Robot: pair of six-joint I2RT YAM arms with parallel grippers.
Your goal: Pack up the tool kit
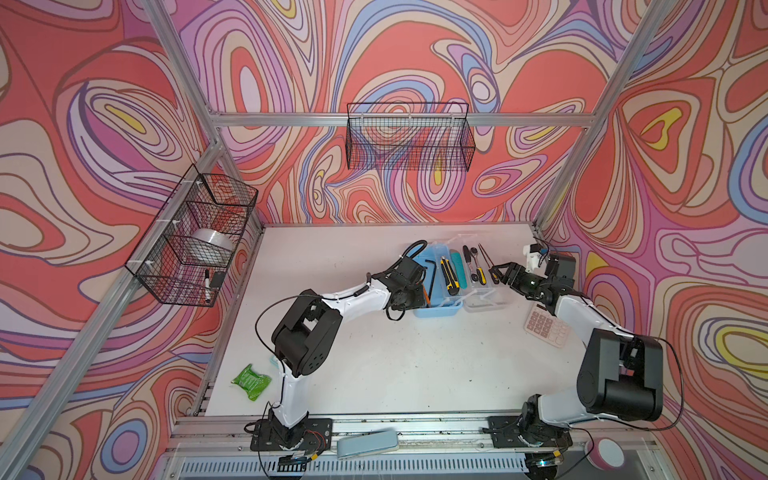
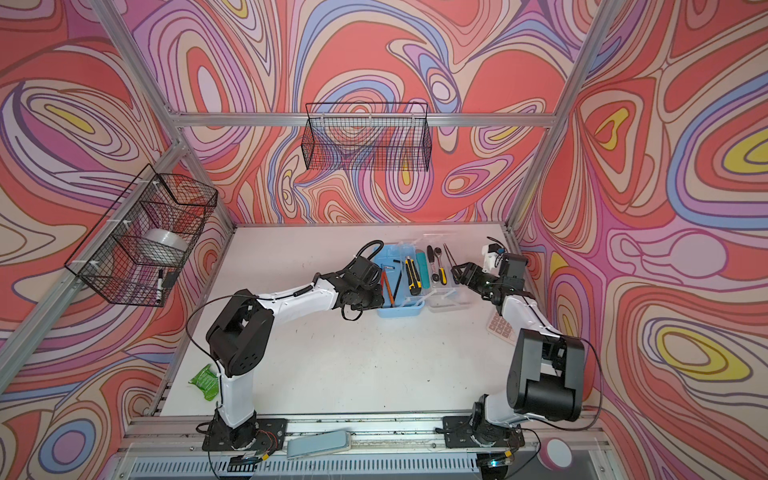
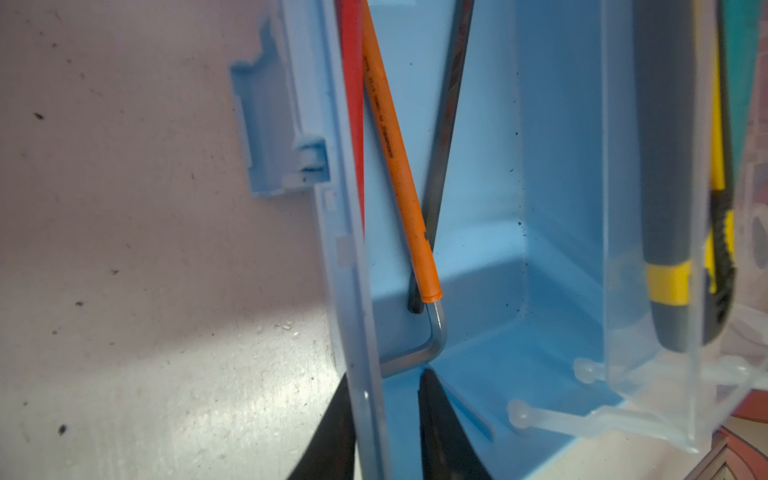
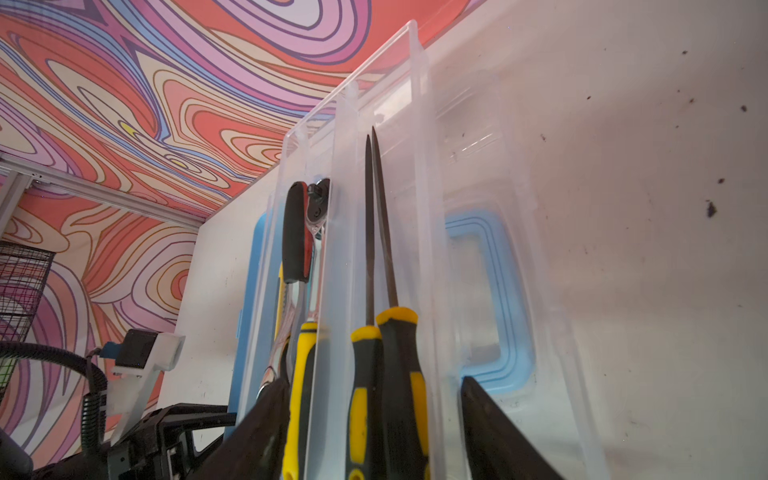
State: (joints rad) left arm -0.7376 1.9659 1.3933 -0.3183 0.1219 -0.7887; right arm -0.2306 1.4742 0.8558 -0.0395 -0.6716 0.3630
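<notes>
Currently the tool kit sits open at centre right of the table (image 1: pixel 374 353) in both top views: the light blue case (image 1: pixel 438 311) on the left, its clear lid (image 1: pixel 484 306) laid flat just beside it on the right. Your left gripper (image 3: pixel 386 378) stands at the bottom centre of the left wrist view with jaws narrow, one finger outside the case's side wall and one inside; whether they actually pinch that wall I cannot tell. Just above them the orange-sleeved hex key (image 3: pixel 395 166) and a black hex key (image 3: pixel 451 104) lie crossed against the wall. Your right gripper (image 4: pixel 374 380) shows at the bottom of the right wrist view with jaws wide, straddling the handles of the two screwdrivers (image 4: pixel 401 353) and a clear divider (image 4: pixel 332 270); nothing is gripped. The ratchet (image 4: pixel 297 237) lies one compartment over, and the blue handle (image 4: pixel 509 291) shows through the lid, right of centre. Judged step: taking hold of the clear lid, with the tools in it, to move it toward the case. Recommendation: close on the lid's clear wall or divider, leave the screwdrivers in place, and bring the lid toward the case. Steady the case with the left arm, clear of the hex keys. Risk: the tools may shift as the light lid rises. Mind the pink calculator (image 1: pixel 544 326) beside your right forearm.
</notes>
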